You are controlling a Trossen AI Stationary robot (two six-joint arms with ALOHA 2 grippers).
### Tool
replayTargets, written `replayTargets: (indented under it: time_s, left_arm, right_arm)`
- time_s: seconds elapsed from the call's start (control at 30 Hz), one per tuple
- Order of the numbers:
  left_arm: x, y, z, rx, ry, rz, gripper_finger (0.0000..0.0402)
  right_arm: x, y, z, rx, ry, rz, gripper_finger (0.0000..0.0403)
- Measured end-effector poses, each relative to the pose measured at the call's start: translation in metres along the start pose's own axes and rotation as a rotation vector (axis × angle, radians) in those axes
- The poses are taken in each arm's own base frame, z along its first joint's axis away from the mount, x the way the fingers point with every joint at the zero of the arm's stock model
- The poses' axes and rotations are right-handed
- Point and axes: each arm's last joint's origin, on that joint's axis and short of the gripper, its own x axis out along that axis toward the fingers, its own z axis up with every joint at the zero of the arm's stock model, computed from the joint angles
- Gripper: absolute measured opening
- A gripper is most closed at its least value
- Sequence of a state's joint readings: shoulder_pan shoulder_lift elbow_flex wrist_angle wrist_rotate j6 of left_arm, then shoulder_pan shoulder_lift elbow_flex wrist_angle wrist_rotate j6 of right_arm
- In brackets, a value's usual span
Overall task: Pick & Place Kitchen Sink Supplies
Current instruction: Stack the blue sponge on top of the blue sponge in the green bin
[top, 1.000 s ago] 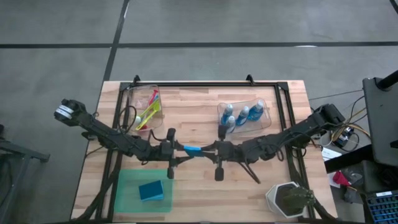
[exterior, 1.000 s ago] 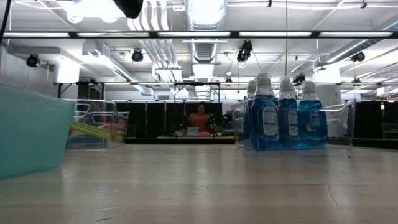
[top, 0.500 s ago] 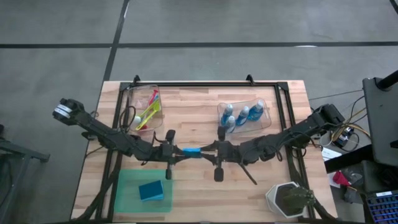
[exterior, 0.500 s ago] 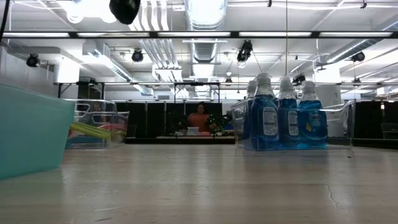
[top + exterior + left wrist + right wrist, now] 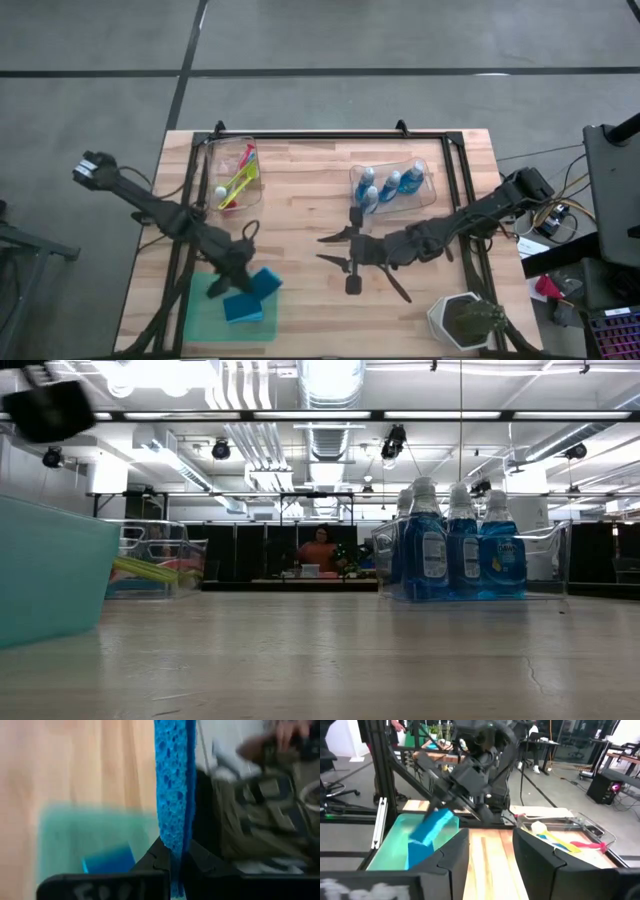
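Observation:
My left gripper (image 5: 255, 281) is over the far right corner of the green tray (image 5: 205, 315), shut on a blue sponge (image 5: 267, 284). In the left wrist view the sponge (image 5: 172, 790) stands edge-on ahead of the fingers. A second blue sponge (image 5: 240, 307) lies flat in the tray. My right gripper (image 5: 333, 249) hangs open over the table's middle, touching nothing. Blue bottles (image 5: 388, 186) stand in a clear bin, and the brushes (image 5: 237, 180) lie in another clear bin. My left gripper pinches the blue sponge by one end (image 5: 174, 847), one finger on each flat face, the sponge running out along the fingers. Seen from the right wrist, the sponge (image 5: 434, 830) is held tilted above the tray. Whether its lower end touches the tray I cannot tell.
A white pot with a plant (image 5: 462, 320) stands at the near right corner. The bottle bin (image 5: 470, 550) and the brush bin (image 5: 150, 570) sit near the far edge. Bare wood lies between the bins and in the middle. A person (image 5: 320, 550) is far behind.
My left gripper has swung from the table's middle toward the near left, carrying the blue sponge away from my right gripper and over the green tray. My right gripper, earlier at the sponge's other end, has let go and now stands open, shifted slightly toward the near edge.

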State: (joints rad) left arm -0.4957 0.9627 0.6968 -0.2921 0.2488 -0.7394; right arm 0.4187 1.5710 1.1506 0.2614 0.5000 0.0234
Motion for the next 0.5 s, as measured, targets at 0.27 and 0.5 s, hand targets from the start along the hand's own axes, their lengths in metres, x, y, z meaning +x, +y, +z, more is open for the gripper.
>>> replayTargets:
  time_s: [0.27, 0.5]
  left_arm:
    - [0.0, -0.002, -0.027, -0.176, 0.245, 0.0, 0.0021]
    - [0.021, 0.023, -0.052, -0.342, 0.42, 0.063, 0.0021]
  right_arm:
    - [0.0, 0.0, -0.009, 0.018, 0.023, -0.001, 0.0148]
    - [0.0, 0.0, -0.012, 0.039, 0.029, -0.001, 0.0133]
